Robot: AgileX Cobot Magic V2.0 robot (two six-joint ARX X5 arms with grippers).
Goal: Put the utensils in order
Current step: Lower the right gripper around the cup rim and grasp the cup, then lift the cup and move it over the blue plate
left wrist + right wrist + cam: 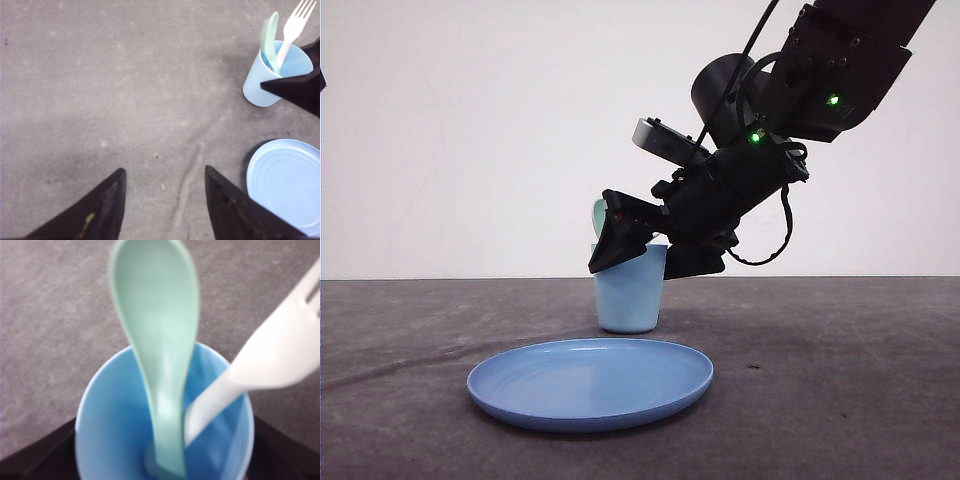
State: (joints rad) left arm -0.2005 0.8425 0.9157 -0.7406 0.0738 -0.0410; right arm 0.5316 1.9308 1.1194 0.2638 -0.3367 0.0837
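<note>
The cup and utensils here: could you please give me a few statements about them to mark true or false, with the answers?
1. The mint-green spoon stands in the light blue cup. True.
2. The white fork lies on the blue plate. False: it stands in the cup, tines up.
3. The left gripper is open, holding nothing. True.
4. The plate is stacked under the cup. False: the cup stands on the table behind the plate.
5. The right gripper is right at the cup's rim. True.
</note>
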